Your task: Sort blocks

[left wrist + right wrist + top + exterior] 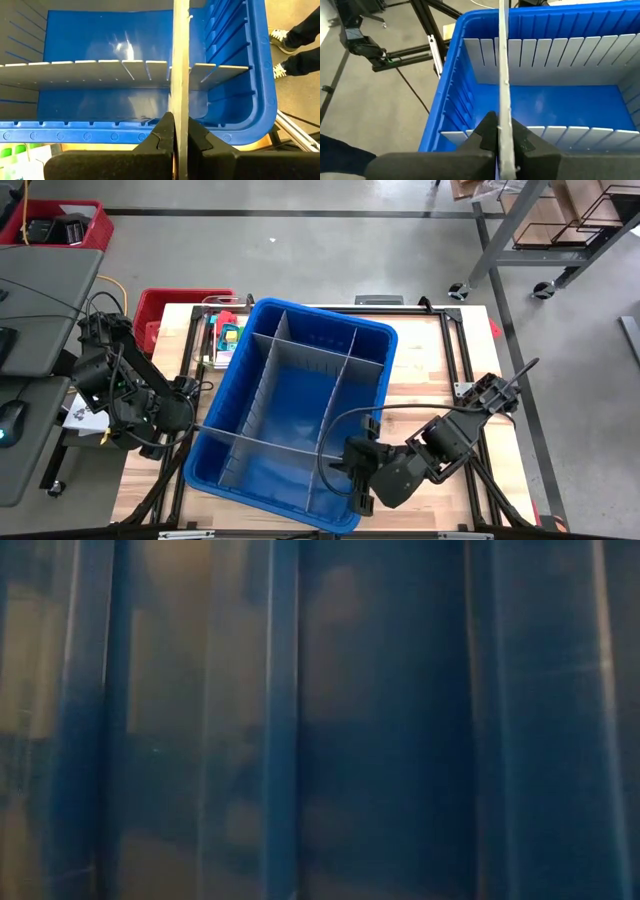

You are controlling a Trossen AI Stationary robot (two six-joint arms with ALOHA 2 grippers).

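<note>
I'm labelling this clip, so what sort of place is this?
Probably a robotics lab or workshop: a wooden workbench on a black frame, bare concrete floor, a wheeled metal rack and a red crate.

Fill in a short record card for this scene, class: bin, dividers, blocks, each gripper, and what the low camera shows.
Bin: large blue bin on the table, tilted askew
Dividers: grey divider panels slotted inside, forming compartments that look empty
Blocks: small coloured blocks in a clear container beside the bin's far left corner
Left gripper: shut on a thin grey panel at the bin's left side
Right gripper: shut on another grey panel at the bin's near right corner
Low camera: filled by blue bin wall
</note>
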